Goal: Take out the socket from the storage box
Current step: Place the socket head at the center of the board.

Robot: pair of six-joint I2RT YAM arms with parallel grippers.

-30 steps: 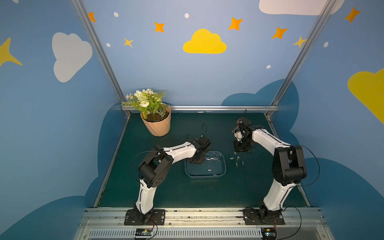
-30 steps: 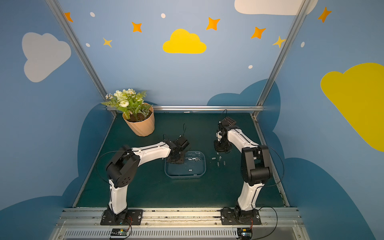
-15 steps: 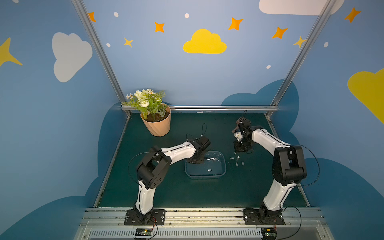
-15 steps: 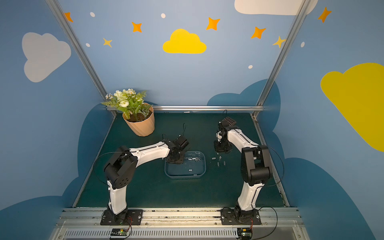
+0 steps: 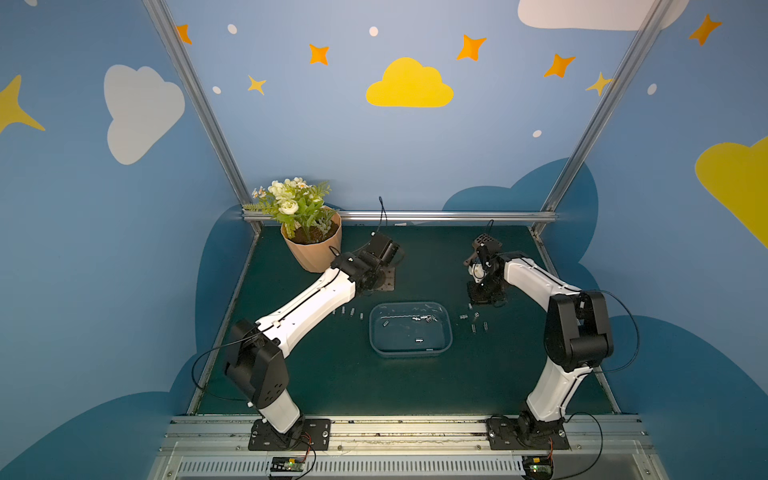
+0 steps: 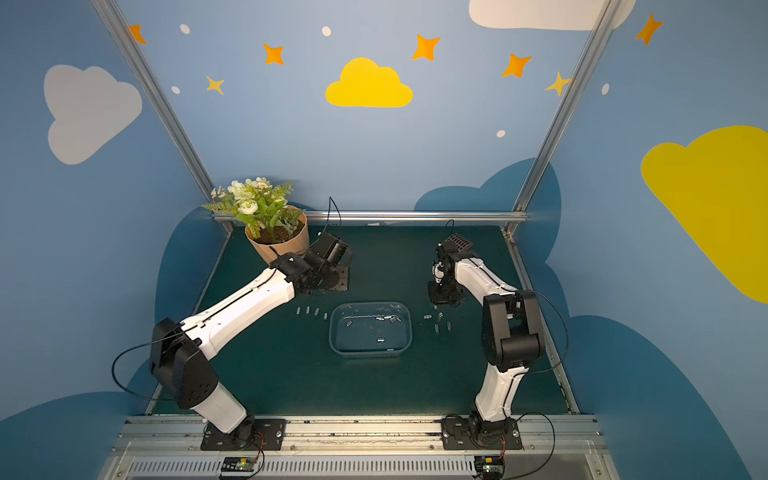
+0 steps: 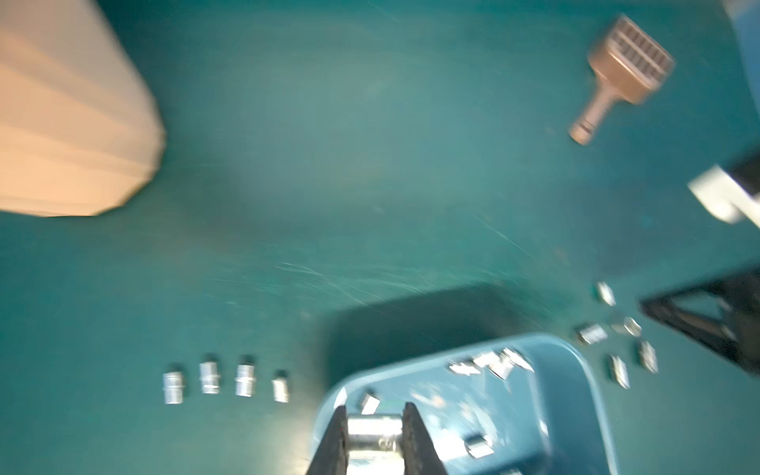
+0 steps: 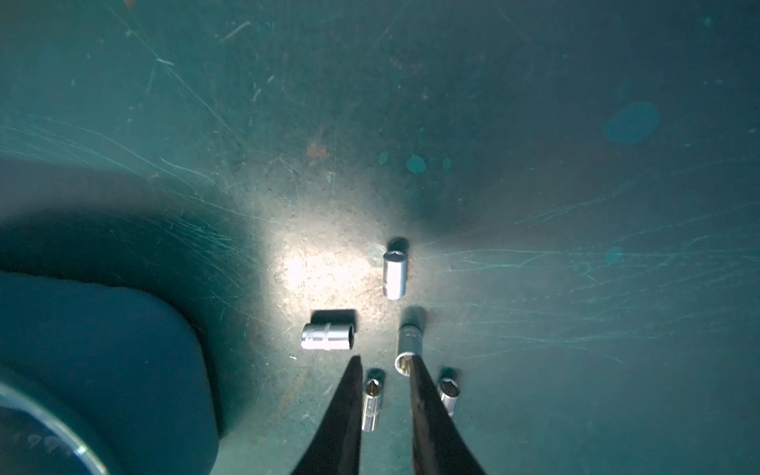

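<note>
1. Dark green mat: my whole working floor, scuffed and flat. The peach flowerpot stands at the back on my left side, not part of the job.
2. Storage box: a shallow blue-grey tub, mid-mat between my two arms. In both top views a few sockets lie inside it: a small bunch by the far wall, one alone nearer the front, and one more apart from them.
3. Left gripper: clamped on one socket, jaws bearing on either side of its barrel. The top views put this gripper between the flowerpot and the box, so the held socket is outside the tub.
4. Right gripper: jaws narrowly apart and empty, hanging over a loose cluster of sockets on the mat just beside the box.
5. A row of four sockets sits on the mat on the box's other side, well spaced.
6. Handling, my judgement: chromed steel, rigid, dense for its bulk, nothing to crush. The finish looks slick and the round body will roll if dropped on its side. Best hold is square across the barrel at mid-length, as now; a pinch near an end risks it squirting out.
7. Set-down should be low and gentle, clear of the row.
</note>
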